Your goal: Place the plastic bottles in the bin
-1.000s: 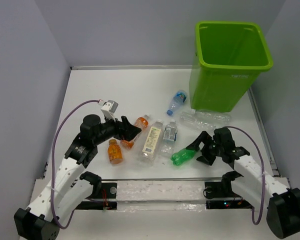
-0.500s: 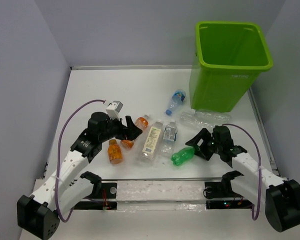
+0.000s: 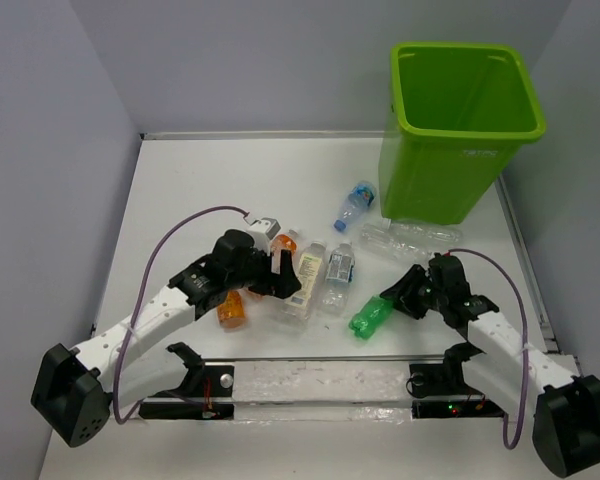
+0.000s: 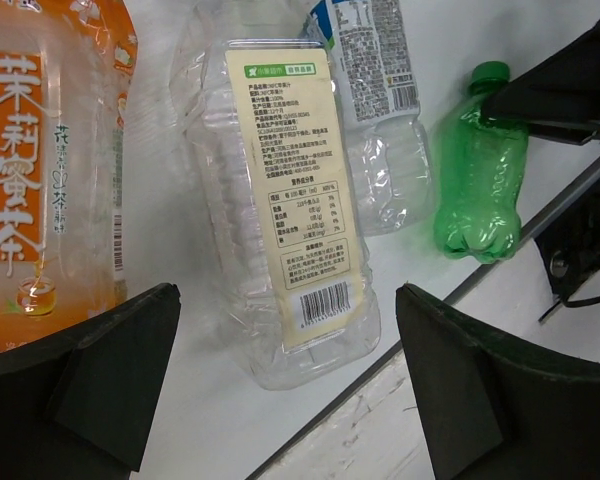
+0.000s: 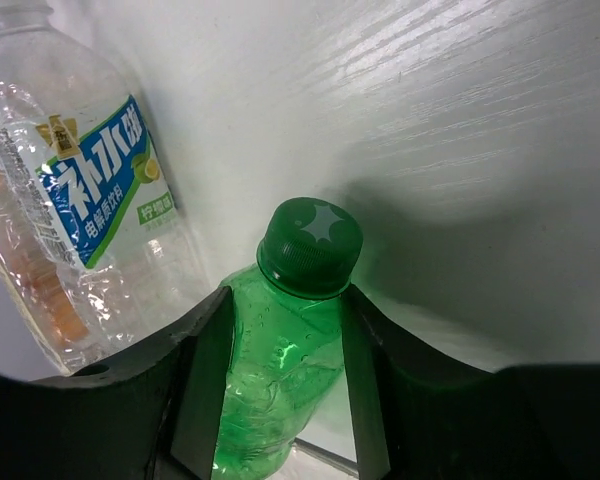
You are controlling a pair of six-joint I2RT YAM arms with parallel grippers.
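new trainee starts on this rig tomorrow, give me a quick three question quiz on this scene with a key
1. True or false: the left hand is shut on an orange bottle.
2. Which bottle is between the right hand fingers? A) orange B) green C) clear with a blue label
3. In the top view, which corner of the table holds the bin?
Key: 1 false: it is open, above the cream-labelled clear bottle. 2 B: the green bottle, held just below its cap. 3 The far right corner.
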